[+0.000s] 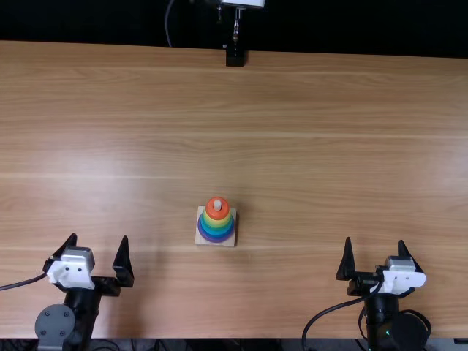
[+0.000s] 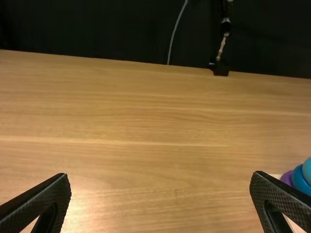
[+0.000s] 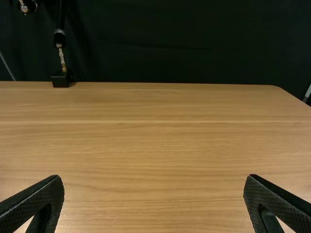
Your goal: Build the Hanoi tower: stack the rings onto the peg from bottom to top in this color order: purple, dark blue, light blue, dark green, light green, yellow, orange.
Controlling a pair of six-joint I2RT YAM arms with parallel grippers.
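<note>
Top cam gives me the stack w/ orange ring uppermost; L wrist cam, part of its purple ring. L gripper, R gripper: jaws open.

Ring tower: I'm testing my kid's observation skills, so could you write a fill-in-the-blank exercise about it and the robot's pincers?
The top ring around the peg is ____.
The bottom ring is ____.
The ring directly beneath the top one is ____.
The left pincer and right pincer are both ____, not shut.

Missing words: orange; purple; yellow; open
</note>
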